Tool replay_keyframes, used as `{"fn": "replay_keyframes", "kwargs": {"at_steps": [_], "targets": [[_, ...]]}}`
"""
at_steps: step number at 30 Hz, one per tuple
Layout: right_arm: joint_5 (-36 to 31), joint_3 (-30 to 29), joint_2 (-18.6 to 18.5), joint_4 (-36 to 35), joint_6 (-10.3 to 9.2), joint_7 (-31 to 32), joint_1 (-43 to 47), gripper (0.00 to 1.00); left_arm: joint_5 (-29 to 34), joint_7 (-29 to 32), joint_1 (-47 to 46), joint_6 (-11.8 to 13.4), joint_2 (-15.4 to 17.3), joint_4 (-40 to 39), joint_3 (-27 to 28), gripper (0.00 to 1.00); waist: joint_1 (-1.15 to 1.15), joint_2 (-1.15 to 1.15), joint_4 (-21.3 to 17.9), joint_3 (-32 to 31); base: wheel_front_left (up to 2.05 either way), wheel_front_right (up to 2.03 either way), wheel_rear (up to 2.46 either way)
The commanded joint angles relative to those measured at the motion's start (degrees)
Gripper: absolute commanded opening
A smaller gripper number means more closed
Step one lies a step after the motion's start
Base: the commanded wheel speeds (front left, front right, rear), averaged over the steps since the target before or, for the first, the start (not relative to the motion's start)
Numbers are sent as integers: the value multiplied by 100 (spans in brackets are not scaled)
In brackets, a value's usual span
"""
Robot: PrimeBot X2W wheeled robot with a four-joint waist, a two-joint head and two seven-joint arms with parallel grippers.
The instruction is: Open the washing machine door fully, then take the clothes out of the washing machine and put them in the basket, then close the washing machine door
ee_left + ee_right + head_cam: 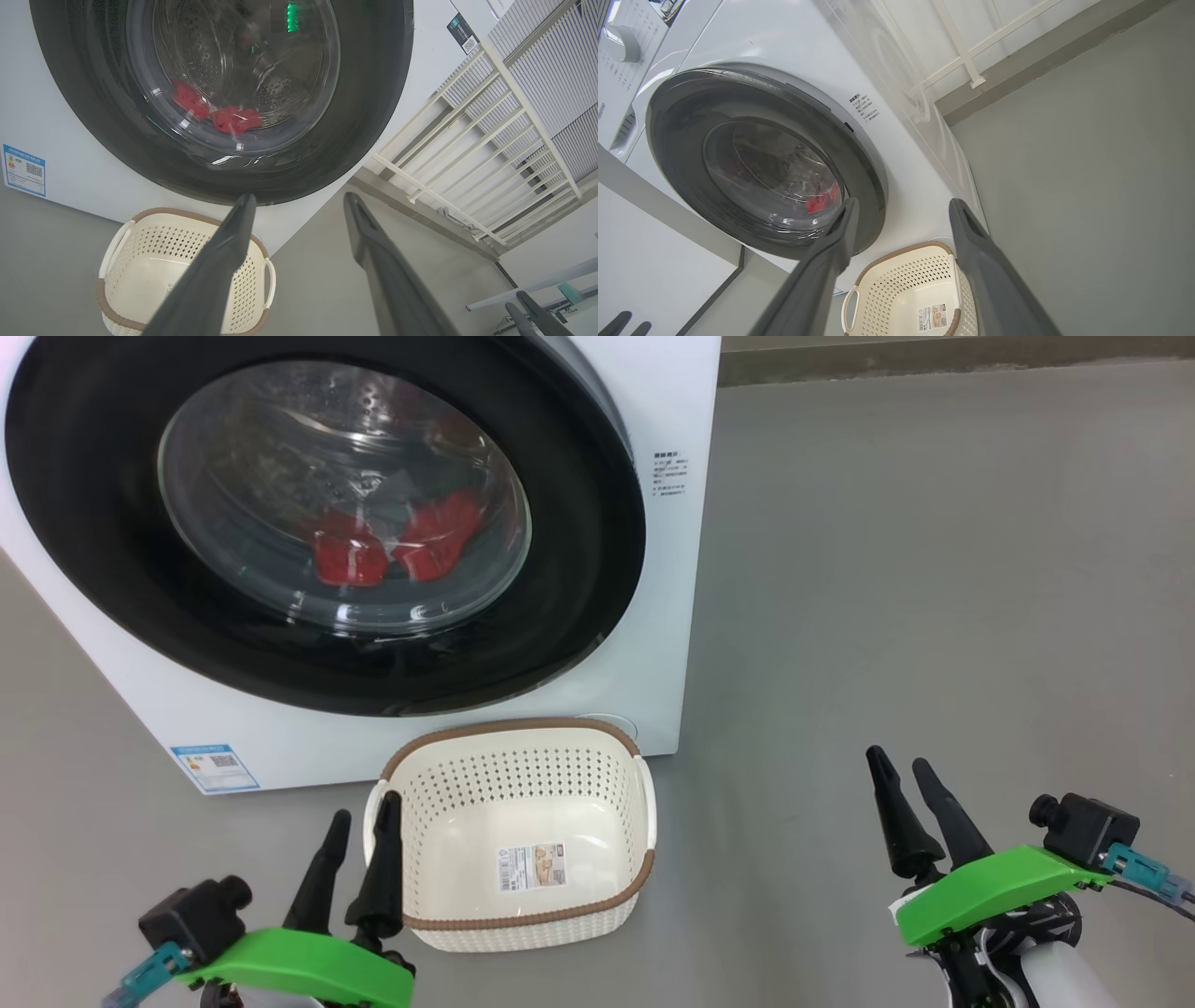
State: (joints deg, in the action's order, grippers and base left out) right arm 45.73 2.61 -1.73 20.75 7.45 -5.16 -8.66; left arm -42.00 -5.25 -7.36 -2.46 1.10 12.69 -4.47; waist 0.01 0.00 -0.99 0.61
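On grey floor [934, 569], basket [523, 775] just beside left gripper [366, 805].

You're facing a white railing [528, 115] of thin bars, set against the wall. Behind the railing you can see a ribbed white panel [560, 70] made of fine horizontal slats. Under the railing, a dull grey-brown skirting band [1041, 58] runs along the foot of the wall. In front of the railing your floor [934, 569] is smooth, plain grey, evenly lit from above with a soft sheen
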Motion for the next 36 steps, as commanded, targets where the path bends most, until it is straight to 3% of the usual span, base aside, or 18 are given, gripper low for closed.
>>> {"fn": "replay_keyframes", "kwargs": {"at_steps": [1, 36], "targets": [[-216, 117, -54, -121, 2, -95, -310, 100, 252, -85, -311, 31, 99, -199, 48, 100, 0, 0, -5, 0, 0, 0, 0], [-2567, 480, -125, -206, 3, -668, -658, 100, 2516, -658, -686, 318, 150, -372, -278, 100, 0, 0, -22, 36, 0, 0, 0]]}}
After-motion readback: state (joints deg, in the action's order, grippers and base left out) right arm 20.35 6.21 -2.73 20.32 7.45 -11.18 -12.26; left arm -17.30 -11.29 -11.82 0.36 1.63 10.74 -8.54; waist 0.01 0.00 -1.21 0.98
